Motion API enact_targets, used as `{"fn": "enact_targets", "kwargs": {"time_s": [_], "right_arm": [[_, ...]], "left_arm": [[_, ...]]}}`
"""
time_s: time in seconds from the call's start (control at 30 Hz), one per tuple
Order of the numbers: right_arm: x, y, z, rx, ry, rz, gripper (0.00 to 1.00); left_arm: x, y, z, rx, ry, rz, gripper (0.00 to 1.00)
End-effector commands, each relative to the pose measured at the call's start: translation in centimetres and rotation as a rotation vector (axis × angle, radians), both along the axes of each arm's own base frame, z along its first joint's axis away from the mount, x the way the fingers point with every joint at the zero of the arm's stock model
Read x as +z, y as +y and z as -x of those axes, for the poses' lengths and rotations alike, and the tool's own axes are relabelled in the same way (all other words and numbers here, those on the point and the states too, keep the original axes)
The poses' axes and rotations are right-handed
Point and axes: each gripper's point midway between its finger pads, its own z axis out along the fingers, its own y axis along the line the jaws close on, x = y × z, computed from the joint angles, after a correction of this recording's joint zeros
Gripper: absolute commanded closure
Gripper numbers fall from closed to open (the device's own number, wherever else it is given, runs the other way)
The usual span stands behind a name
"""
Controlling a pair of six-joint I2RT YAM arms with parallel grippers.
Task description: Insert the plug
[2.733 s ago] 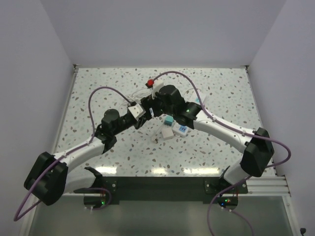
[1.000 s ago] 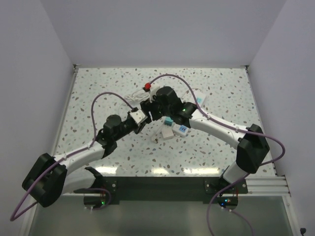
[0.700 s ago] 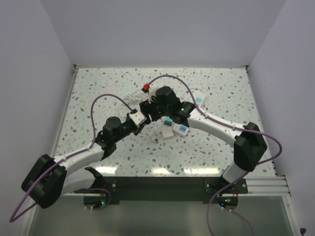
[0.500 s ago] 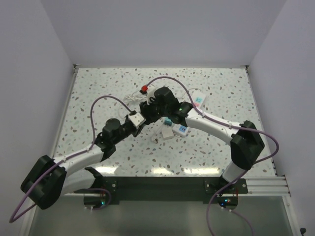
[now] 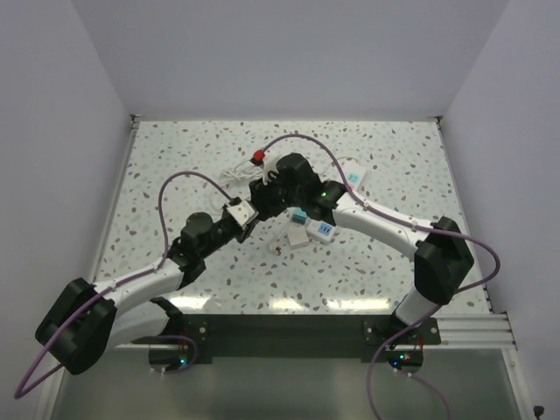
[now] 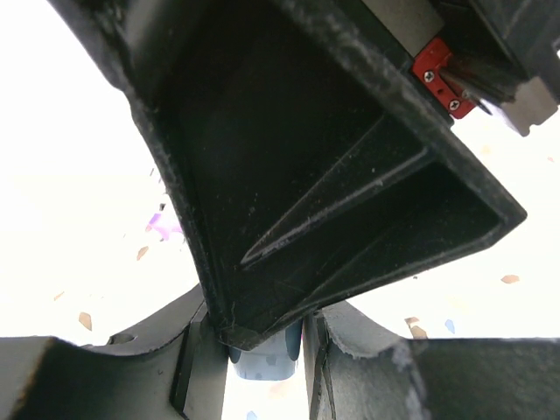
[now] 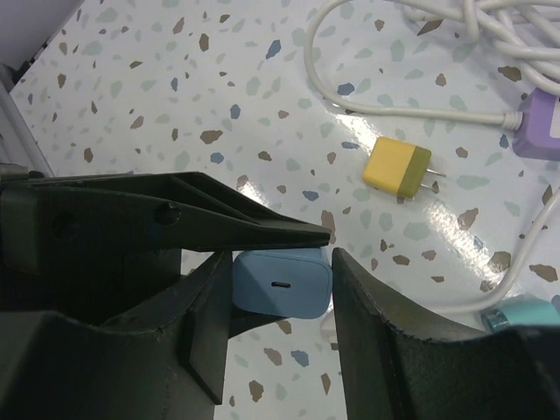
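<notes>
Item: pale-blue rounded plastic charger plug (image 7: 282,284), over the speckled table (image 5: 175,149); we are pinching it in the closed left gripper (image 5: 255,205) while the right gripper (image 7: 282,262) is narrowly flanking its sides, the white red-switched power strip (image 5: 262,159) lying just beyond.

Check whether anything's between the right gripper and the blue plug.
Nothing visible. The blue plug sits inside the right gripper, whose fingers touch both its sides. The left gripper is shut on it too, one finger crossing its upper edge.
</notes>
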Motion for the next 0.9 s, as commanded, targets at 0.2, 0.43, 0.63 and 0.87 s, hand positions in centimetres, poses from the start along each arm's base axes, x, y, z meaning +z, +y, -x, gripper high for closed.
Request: {"fn": "enact_targets", "kwargs": {"time_s": [0.2, 0.43, 0.63, 0.87], "right_arm": [[0.1, -5.0, -3.5, -0.158, -0.003, 0.090, 1.00], [0.0, -6.8, -5.4, -0.223, -0.013, 0.106, 1.00], [0.4, -10.3, -6.1, -0.296, -0.056, 0.166, 1.00], [-0.2, -15.9, -5.1, -0.387, -0.106, 0.309, 1.00]], "left_arm": [[9.0, -1.6, -1.2, -0.034, -0.241, 0.160, 0.54], [8.7, -2.6, -0.4, -0.110, -0.239, 0.145, 0.48], [8.0, -3.2, -0.2, -0.148, -0.214, 0.123, 0.44], [7.4, -4.1, -0.2, -0.198, -0.187, 0.101, 0.44]]}}
